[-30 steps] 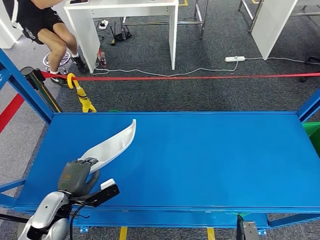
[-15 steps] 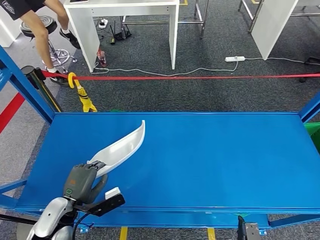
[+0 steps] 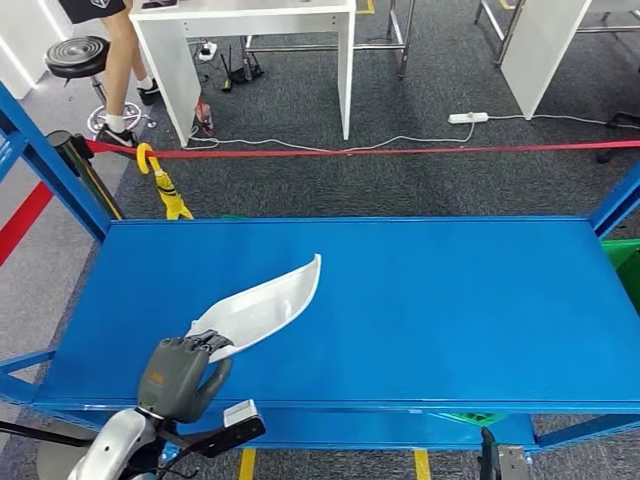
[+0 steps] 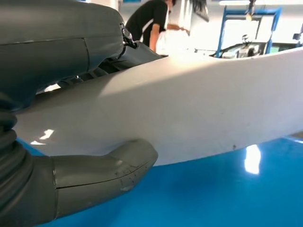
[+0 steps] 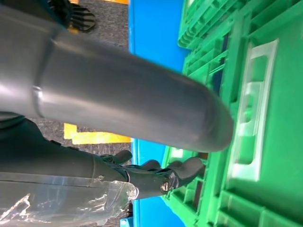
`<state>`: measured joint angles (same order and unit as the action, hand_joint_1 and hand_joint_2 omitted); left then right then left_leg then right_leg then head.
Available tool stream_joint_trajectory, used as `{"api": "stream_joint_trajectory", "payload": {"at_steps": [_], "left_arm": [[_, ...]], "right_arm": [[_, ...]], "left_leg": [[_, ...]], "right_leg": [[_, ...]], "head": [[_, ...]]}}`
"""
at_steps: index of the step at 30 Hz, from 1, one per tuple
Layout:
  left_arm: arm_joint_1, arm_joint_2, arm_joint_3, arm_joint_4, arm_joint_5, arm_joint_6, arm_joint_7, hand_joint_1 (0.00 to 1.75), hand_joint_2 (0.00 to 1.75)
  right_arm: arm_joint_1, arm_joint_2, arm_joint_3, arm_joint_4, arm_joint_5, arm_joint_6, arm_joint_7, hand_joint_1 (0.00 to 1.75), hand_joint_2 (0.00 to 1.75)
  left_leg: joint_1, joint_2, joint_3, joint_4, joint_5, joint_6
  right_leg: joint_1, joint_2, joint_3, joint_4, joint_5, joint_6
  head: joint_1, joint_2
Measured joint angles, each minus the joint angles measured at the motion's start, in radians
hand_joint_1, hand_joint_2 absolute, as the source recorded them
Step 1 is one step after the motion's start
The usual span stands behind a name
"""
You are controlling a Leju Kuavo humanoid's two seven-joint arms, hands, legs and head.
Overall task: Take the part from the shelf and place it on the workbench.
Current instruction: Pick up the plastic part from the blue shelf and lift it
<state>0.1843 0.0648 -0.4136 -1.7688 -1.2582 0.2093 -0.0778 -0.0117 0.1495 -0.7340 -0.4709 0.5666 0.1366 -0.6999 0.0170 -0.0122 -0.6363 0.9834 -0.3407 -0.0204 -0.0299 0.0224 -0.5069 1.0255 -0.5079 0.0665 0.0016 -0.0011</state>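
head view: one long white curved part (image 3: 260, 308), smooth plastic with a raised lip, held over the blue shelf (image 3: 453, 300) by the left hand (image 3: 181, 375) at its near end. left wrist view: thumb and fingers clamp the part (glossy underside). right wrist view: right hand (image 5: 171, 177) beside one green ribbed crate (image 5: 264, 142), fingers curled, holding nothing.

The head camera is looking forward and down from high over the blue shelf (image 3: 423, 300). The left wrist camera is sitting close behind the left hand (image 4: 53, 113), sharing that blue surface and the white part (image 3: 260, 310). The right wrist camera is facing a green crate (image 5: 264, 142) at close range.
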Motion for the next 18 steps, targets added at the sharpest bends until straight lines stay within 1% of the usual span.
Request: {"api": "stream_joint_trajectory", "payload": {"at_steps": [1, 2, 3, 4, 5, 6, 7, 8, 9, 10, 11, 12, 13, 14, 15, 16, 17, 18], "left_arm": [[0.002, 0.000, -0.001, -0.002, 0.000, 0.000, 0.000, 1.75, 1.75], [0.003, 0.000, -0.002, -0.003, 0.000, 0.001, 0.000, 1.75, 1.75], [0.005, 0.001, -0.002, -0.004, 0.000, 0.001, 0.000, 1.75, 1.75], [0.006, 0.001, -0.003, -0.005, 0.000, 0.001, 0.000, 1.75, 1.75], [0.007, 0.001, -0.004, -0.005, -0.001, 0.003, 0.000, 1.75, 1.75], [0.008, 0.001, -0.004, -0.006, -0.003, 0.006, 0.001, 1.75, 1.75], [0.008, 0.001, -0.006, -0.007, -0.005, 0.011, 0.002, 1.75, 1.75], [0.009, 0.001, -0.007, -0.007, -0.008, 0.017, 0.003, 1.75, 1.75], [0.010, 0.001, -0.009, -0.008, -0.013, 0.025, 0.004, 1.75, 1.75], [0.011, 0.000, -0.012, -0.010, -0.017, 0.032, 0.004, 1.75, 1.75], [0.013, 0.000, -0.014, -0.013, -0.021, 0.039, 0.006, 1.75, 1.75], [0.014, 0.000, -0.017, -0.018, -0.025, 0.047, 0.008, 1.75, 1.75], [0.015, -0.001, -0.021, -0.023, -0.027, 0.055, 0.010, 1.75, 1.75], [0.017, -0.001, -0.025, -0.028, -0.029, 0.063, 0.012, 1.75, 1.75], [0.019, -0.002, -0.030, -0.031, -0.030, 0.071, 0.013, 1.75, 1.75], [0.021, -0.002, -0.036, -0.033, -0.031, 0.077, 0.014, 1.75, 1.75], [0.022, -0.003, -0.041, -0.033, -0.032, 0.082, 0.015, 1.75, 1.75], [0.024, -0.004, -0.045, -0.034, -0.033, 0.086, 0.017, 1.75, 1.75]], "right_arm": [[0.000, 0.000, 0.001, -0.001, 0.000, 0.000, 0.000, 0.00, 0.00], [0.000, 0.000, 0.002, -0.002, 0.000, 0.000, 0.000, 0.00, 0.00], [0.000, 0.000, 0.002, -0.004, 0.000, 0.000, 0.000, 0.00, 0.00], [0.000, 0.000, 0.002, -0.005, -0.001, 0.000, 0.000, 0.00, 0.00], [0.001, 0.000, 0.002, -0.007, -0.002, -0.001, 0.000, 0.00, 0.00], [0.002, 0.000, 0.002, -0.008, -0.006, -0.003, 0.000, 0.00, 0.00], [0.004, 0.000, 0.002, -0.009, -0.012, -0.005, 0.000, 0.00, 0.00], [0.006, 0.000, 0.002, -0.010, -0.020, -0.005, 0.000, 0.00, 0.00], [0.009, 0.000, 0.002, -0.013, -0.030, -0.004, 0.000, 0.00, 0.00], [0.011, -0.001, 0.002, -0.016, -0.040, -0.001, 0.000, 0.00, 0.00], [0.014, -0.001, 0.002, -0.020, -0.050, 0.004, 0.000, 0.00, 0.00], [0.016, -0.001, 0.002, -0.026, -0.060, 0.009, 0.000, 0.00, 0.00], [0.018, -0.002, 0.002, -0.033, -0.071, 0.014, 0.000, 0.00, 0.00], [0.022, -0.002, 0.001, -0.040, -0.081, 0.019, 0.000, 0.00, 0.00], [0.027, -0.002, 0.000, -0.048, -0.091, 0.025, 0.000, 0.00, 0.00], [0.035, -0.002, -0.001, -0.055, -0.098, 0.029, 0.000, 0.00, 0.00], [0.043, -0.003, -0.003, -0.061, -0.104, 0.033, 0.000, 0.00, 0.00], [0.052, -0.003, -0.005, -0.067, -0.110, 0.036, 0.000, 0.00, 0.00]], "left_leg": [[0.001, -0.001, -0.003, 0.002, 0.004, -0.006], [0.003, 0.000, -0.007, 0.006, -0.004, -0.011], [0.004, 0.001, -0.015, 0.024, -0.028, -0.015], [0.004, 0.002, -0.029, 0.061, -0.069, -0.017], [0.004, 0.003, -0.047, 0.118, -0.120, -0.019], [0.003, 0.003, -0.066, 0.188, -0.169, -0.020], [0.002, 0.003, -0.079, 0.249, -0.200, -0.019], [0.002, 0.003, -0.080, 0.287, -0.212, -0.017], [0.000, 0.003, -0.064, 0.291, -0.206, -0.013], [-0.001, 0.002, -0.029, 0.256, -0.186, -0.006], [-0.004, -0.004, 0.019, 0.193, -0.164, 0.003], [-0.006, -0.015, 0.070, 0.121, -0.153, 0.013], [-0.008, -0.025, 0.109, 0.062, -0.148, 0.019], [-0.010, -0.033, 0.132, 0.023, -0.149, 0.022], [-0.013, -0.035, 0.140, 0.005, -0.152, 0.023], [-0.015, -0.030, 0.136, 0.001, -0.145, 0.023], [-0.015, -0.022, 0.132, -0.004, -0.137, 0.028], [-0.014, -0.014, 0.126, -0.008, -0.128, 0.034]], "right_leg": [[0.000, -0.001, -0.009, 0.002, 0.000, -0.010], [0.000, -0.002, -0.017, 0.005, 0.004, -0.022], [0.000, -0.004, -0.024, 0.006, 0.011, -0.033], [0.000, -0.006, -0.031, 0.005, 0.020, -0.041], [0.001, -0.008, -0.039, 0.006, 0.030, -0.046], [0.003, -0.009, -0.049, 0.006, 0.039, -0.049], [0.005, -0.011, -0.061, 0.007, 0.048, -0.050], [0.008, -0.011, -0.072, 0.008, 0.056, -0.051], [0.010, -0.010, -0.083, 0.008, 0.064, -0.050], [0.012, -0.007, -0.092, 0.008, 0.071, -0.048], [0.014, -0.002, -0.100, 0.008, 0.078, -0.046], [0.016, 0.002, -0.108, 0.008, 0.085, -0.042], [0.016, 0.008, -0.114, 0.008, 0.093, -0.037], [0.015, 0.013, -0.119, 0.006, 0.102, -0.030], [0.013, 0.019, -0.123, 0.002, 0.111, -0.023], [0.010, 0.025, -0.125, -0.003, 0.121, -0.014], [0.008, 0.026, -0.129, -0.004, 0.123, -0.008], [0.008, 0.020, -0.138, 0.005, 0.109, -0.003]], "head": [[-0.001, 0.000], [-0.001, 0.000], [-0.002, 0.000], [-0.004, 0.000], [-0.005, 0.000], [-0.006, 0.000], [-0.006, 0.000], [-0.006, 0.000], [-0.006, 0.000], [-0.006, 0.000], [-0.006, 0.000], [-0.006, 0.000], [-0.006, 0.000], [-0.006, 0.000], [-0.006, 0.000], [-0.007, 0.000], [-0.008, 0.000], [-0.006, 0.000]]}}
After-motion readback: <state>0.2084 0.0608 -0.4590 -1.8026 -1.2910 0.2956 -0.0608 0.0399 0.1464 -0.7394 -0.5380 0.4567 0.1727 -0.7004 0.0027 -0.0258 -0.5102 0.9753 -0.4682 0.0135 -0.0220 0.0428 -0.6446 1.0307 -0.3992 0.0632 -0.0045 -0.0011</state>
